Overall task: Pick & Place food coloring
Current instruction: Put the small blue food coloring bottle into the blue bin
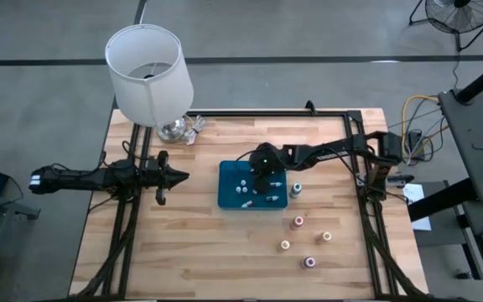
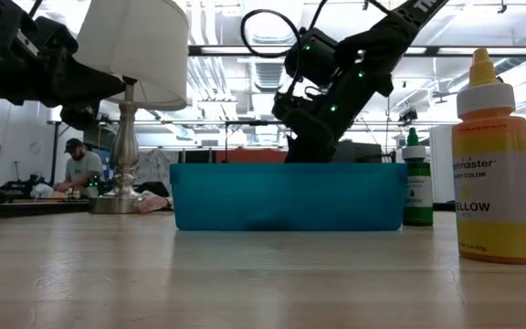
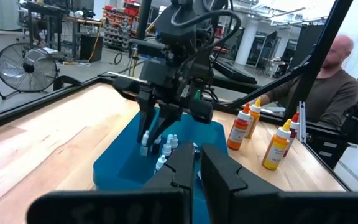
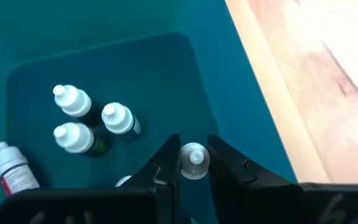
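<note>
The blue tray [image 1: 230,186] sits mid-table and holds several small white-capped food coloring bottles [image 4: 120,118], three of them upright on its floor and others lying on their sides [image 4: 10,167]. My right gripper [image 4: 194,163] reaches down into the tray [image 1: 267,186] and is shut on another white-capped bottle. More bottles stand on the wood right of and nearer than the tray: green [image 1: 296,190], red [image 1: 298,221], orange [image 1: 326,236], yellow [image 1: 285,245] and pink [image 1: 309,262]. My left gripper [image 1: 174,176] waits left of the tray, shut and holding nothing. My right gripper pinches the white cap [image 4: 194,155] of a small bottle between its two fingers, which come from above and point down into the tray. The bottle stands upright below the fingers. Its body is hidden under the cap, so I cannot tell whether its base is on the tray floor.
A lamp with a white shade [image 1: 149,71] stands at the table's far left, with crumpled foil [image 1: 193,127] beside its base. A dark frame [image 1: 309,111] rims the far edge. A person [image 3: 328,81] sits beyond the table. Bare wood lies near and left of the tray.
</note>
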Tool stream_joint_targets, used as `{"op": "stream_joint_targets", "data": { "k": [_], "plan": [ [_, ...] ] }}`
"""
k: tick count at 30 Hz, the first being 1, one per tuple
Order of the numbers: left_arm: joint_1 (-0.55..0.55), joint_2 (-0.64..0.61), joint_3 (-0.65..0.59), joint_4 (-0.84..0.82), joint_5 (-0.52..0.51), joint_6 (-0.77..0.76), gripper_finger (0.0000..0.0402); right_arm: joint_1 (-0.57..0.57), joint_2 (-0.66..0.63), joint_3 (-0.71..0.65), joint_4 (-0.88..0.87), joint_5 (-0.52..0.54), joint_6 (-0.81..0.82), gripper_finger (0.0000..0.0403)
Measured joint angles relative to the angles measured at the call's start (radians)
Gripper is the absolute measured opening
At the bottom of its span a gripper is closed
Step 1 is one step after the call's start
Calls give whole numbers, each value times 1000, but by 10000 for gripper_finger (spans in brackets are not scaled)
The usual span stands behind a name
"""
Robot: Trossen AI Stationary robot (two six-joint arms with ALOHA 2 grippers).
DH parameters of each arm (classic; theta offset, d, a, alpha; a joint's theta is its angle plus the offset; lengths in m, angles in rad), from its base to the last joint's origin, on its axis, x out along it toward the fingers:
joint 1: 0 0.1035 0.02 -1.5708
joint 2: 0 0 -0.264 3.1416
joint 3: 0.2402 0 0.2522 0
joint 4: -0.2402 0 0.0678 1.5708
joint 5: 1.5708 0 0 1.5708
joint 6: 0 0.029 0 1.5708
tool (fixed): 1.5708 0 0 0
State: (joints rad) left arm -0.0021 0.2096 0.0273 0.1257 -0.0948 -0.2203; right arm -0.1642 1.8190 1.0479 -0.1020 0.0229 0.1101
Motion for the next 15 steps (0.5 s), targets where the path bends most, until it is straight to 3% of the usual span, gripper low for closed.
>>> {"op": "stream_joint_targets", "data": {
  "k": [15],
  "plan": [
    [0,0,0,0,0,0,2,-1,44,43,-29,1,14,45]
  ]
}}
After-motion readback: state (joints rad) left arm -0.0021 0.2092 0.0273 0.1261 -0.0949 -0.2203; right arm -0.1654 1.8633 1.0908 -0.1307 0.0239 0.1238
